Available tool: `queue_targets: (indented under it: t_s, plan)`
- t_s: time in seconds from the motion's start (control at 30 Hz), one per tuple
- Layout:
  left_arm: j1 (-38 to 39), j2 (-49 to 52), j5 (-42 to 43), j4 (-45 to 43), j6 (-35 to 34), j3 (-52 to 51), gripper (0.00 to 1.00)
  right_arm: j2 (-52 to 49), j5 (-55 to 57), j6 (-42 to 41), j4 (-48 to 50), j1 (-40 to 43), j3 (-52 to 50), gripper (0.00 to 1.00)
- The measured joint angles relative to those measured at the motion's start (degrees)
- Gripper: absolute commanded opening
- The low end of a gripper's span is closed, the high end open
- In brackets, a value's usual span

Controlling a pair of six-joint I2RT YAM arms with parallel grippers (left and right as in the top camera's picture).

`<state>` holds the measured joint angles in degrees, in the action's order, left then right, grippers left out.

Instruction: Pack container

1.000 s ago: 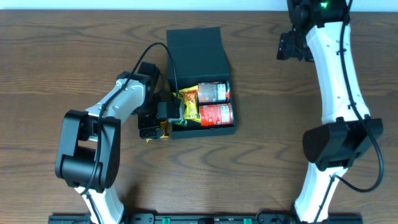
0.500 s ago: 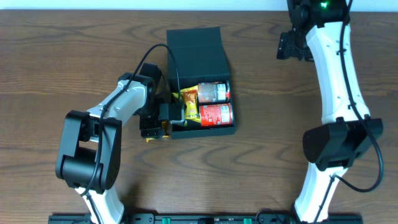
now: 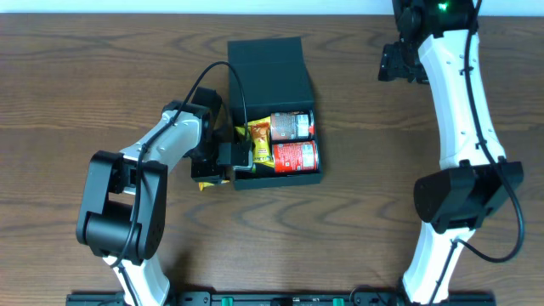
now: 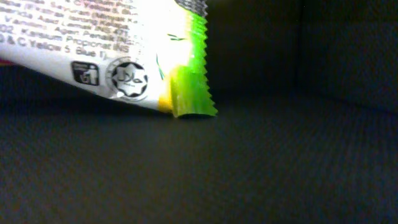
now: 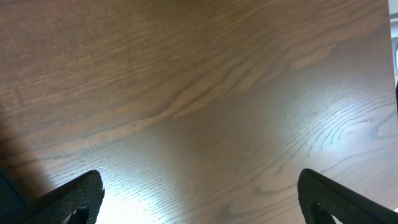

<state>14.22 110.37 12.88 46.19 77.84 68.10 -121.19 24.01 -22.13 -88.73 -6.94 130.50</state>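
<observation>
One container (image 3: 268,72), long axis near-far

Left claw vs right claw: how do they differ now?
Left claw reaches into the container's left side beside the yellow packet; right claw hangs over the table, away from the container. Right claw is open, fingers wide apart; left claw's fingers are not visible. Both are black.

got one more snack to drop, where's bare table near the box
Bare table lies between the container and the right arm, and in front of the container. Crowded: its left wall, where the left gripper is beside the yellow packet.
</observation>
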Motion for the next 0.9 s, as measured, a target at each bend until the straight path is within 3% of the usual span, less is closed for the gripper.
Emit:
queue_targets:
  t_s: [0.37,0.9]
  plan:
    - [0.2,0.0,-3.0,0.8,-2.0,0.7,0.48,0.0,0.0,0.0,0.3,0.0,0.0,0.99]
    - [0.2,-2.4,-5.3,3.2,-6.2,9.9,0.49,0.0,0.0,0.0,0.3,0.0,0.0,0.99]
